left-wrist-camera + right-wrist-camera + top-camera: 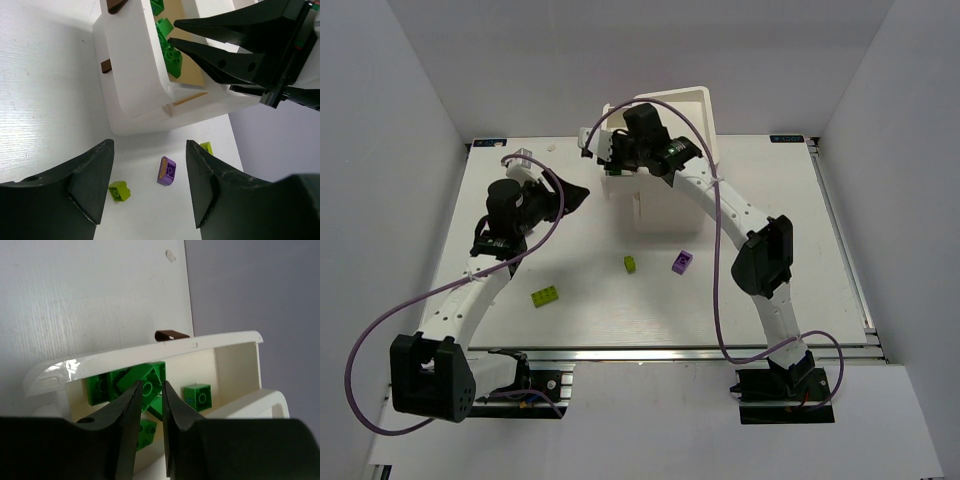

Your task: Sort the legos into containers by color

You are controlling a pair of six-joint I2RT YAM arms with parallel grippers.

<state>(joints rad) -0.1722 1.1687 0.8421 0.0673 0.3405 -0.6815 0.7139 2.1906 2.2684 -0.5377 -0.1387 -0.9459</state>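
right gripper (151, 385) barely parted, empty, above green legos (197, 396) in drawer (150, 347), mid-frame | left gripper (150, 145) wide open, empty | purple lego (167, 171) lower centre, framed between left's jaws, long axis roughly up-down, but left's not lined up imo

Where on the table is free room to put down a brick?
Free: table right of the right arm; near strip before the purple brick. Crowded: from the cabinet to the small lime brick and large lime brick.

We list green legos (150, 387) heaped in the open drawer (235, 365); purple brick (682, 261), lime cube (631, 264), long lime brick (546, 295) loose before it.
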